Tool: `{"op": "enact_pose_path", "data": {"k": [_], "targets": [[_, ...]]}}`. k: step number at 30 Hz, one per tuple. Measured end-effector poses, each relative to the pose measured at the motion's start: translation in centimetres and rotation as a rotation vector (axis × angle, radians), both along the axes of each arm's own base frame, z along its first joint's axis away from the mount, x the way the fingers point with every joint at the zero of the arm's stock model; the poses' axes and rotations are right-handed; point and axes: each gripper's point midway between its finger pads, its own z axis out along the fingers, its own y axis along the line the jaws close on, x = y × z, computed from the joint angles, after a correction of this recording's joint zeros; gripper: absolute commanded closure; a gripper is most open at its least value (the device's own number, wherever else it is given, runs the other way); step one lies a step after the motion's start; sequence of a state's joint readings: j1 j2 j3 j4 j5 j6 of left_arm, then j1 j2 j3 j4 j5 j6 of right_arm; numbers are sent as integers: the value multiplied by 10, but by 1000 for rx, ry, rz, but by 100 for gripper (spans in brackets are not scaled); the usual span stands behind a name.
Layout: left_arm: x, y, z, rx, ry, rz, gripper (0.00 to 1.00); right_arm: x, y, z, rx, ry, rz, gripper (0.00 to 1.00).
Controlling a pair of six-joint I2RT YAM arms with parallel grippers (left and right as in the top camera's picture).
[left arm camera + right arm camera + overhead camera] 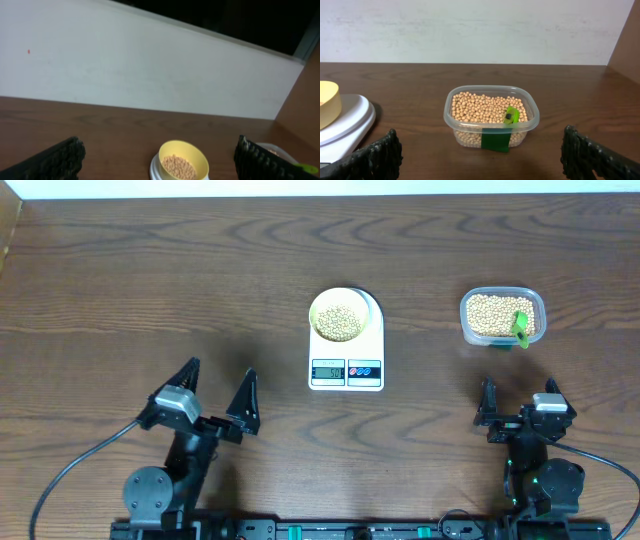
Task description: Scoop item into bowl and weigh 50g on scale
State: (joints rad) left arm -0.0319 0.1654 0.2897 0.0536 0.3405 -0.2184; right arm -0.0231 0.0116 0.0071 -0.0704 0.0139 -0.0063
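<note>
The pale yellow bowl (337,316) stands on the round platform of the white scale (346,372) at the table's middle, holding a heap of tan beans (339,323). The left wrist view shows the bowl (183,159) with beans (179,167) ahead. More beans (485,108) fill a clear tub (502,317) at the right, with a green scoop (510,115) resting in it. My left gripper (219,394) is open near the front left, empty. My right gripper (519,396) is open in front of the tub, empty.
A green tape patch (496,139) marks the tub's near wall. The scale's edge (347,125) shows at the left of the right wrist view. A white wall (150,75) borders the table's far side. Cables run from both wrists.
</note>
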Motion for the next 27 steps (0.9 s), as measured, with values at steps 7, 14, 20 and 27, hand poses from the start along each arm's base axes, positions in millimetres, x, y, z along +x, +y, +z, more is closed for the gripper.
{"op": "enact_pose_path", "data": {"k": [7,14,20,27], "targets": [[-3,-1,-28,-4,-18,-5,2,0,0,0,0,0,0,1],[-1,-1,-36,-5,-69,-4,2,0,0,0,0,0,0,1],[3,0,-54,-4,-43,-1,2,0,0,0,0,0,0,1],[9,4,-91,-1,83,29,2,0,0,0,0,0,0,1]]}}
